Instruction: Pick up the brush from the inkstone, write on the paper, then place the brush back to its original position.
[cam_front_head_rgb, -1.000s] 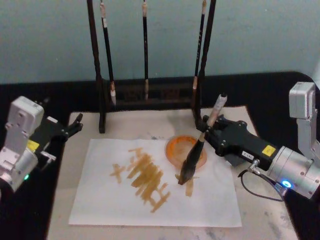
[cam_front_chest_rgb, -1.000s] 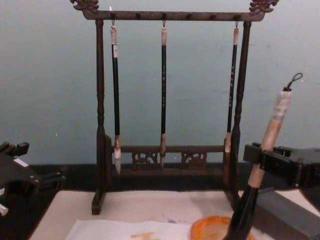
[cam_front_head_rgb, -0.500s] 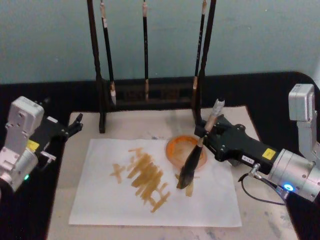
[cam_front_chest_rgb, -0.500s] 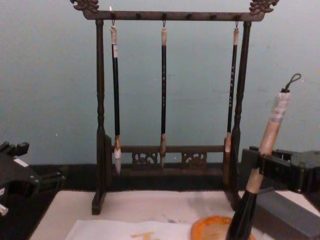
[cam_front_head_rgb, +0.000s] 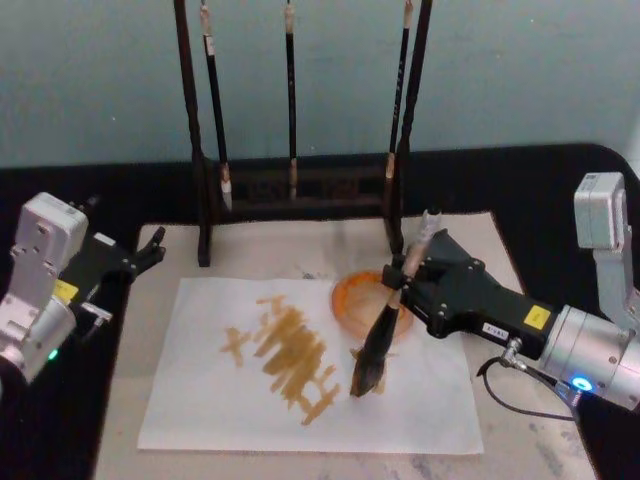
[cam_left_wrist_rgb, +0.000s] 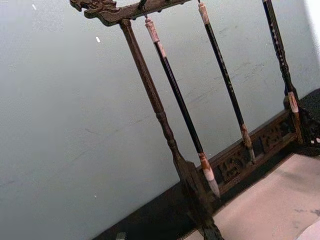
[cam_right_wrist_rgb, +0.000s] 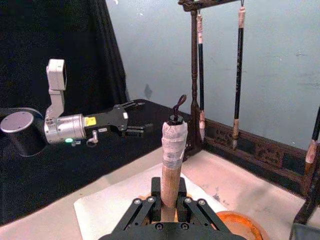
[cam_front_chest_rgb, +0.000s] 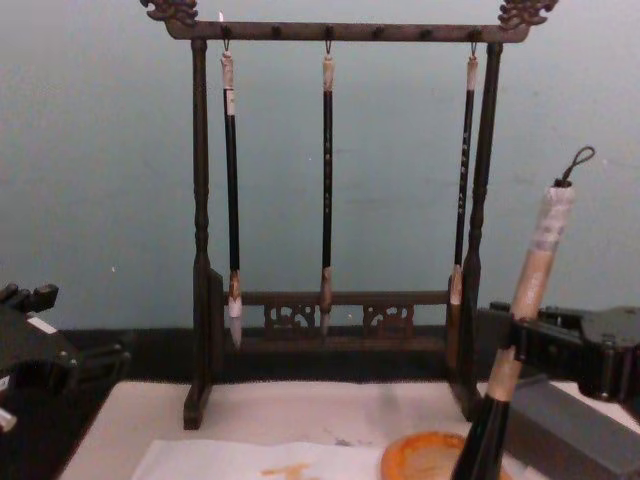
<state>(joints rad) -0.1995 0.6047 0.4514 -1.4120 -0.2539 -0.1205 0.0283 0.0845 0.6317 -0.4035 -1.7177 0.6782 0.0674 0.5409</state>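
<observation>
My right gripper (cam_front_head_rgb: 405, 278) is shut on the brush (cam_front_head_rgb: 378, 335), gripping it where the black shaft meets the pale handle. The brush leans, and its dark tuft touches the white paper (cam_front_head_rgb: 200, 400) just right of several ochre strokes (cam_front_head_rgb: 290, 355). The inkstone, a round orange dish (cam_front_head_rgb: 350, 298), lies right behind the brush tip. In the right wrist view the taped handle (cam_right_wrist_rgb: 173, 150) rises between the shut fingers (cam_right_wrist_rgb: 145, 210). The chest view shows the brush (cam_front_chest_rgb: 535, 260) at the right. My left gripper (cam_front_head_rgb: 148, 250) rests open at the mat's left edge.
A dark wooden brush stand (cam_front_head_rgb: 205, 210) with three thin hanging brushes (cam_front_chest_rgb: 327, 180) stands behind the paper. The paper lies on a beige mat (cam_front_head_rgb: 270, 250) on a black table. A grey block (cam_front_chest_rgb: 570, 430) sits at the right, behind the dish.
My right gripper has drawn the brush toward the paper's front edge, dragging the tuft a little along the sheet. The left arm has not moved.
</observation>
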